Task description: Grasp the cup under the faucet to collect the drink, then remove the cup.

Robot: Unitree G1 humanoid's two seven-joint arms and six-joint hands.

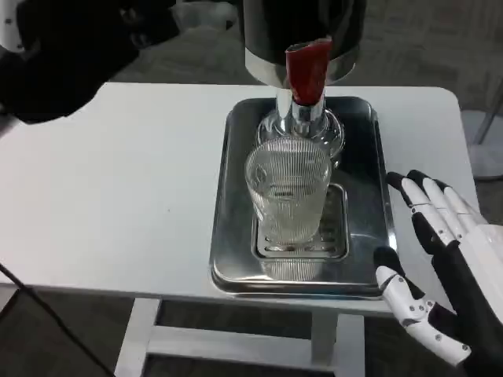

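A clear ribbed glass cup (288, 191) stands upright on the drip grate of a steel tray (233, 188), right below the faucet. The dispenser (302, 39) is dark with a chrome base, a red tap handle (306, 69) and a chrome spout (299, 118). My right hand (444, 259) is at the tray's right side, fingers spread, palm toward the cup, a short gap from the tray rim and holding nothing. I cannot tell whether there is liquid in the cup.
The white table (118, 196) is bare to the left of the tray. A dark blurred shape (63, 55) fills the top left corner. The table's front edge runs just below the tray, with a white frame under it.
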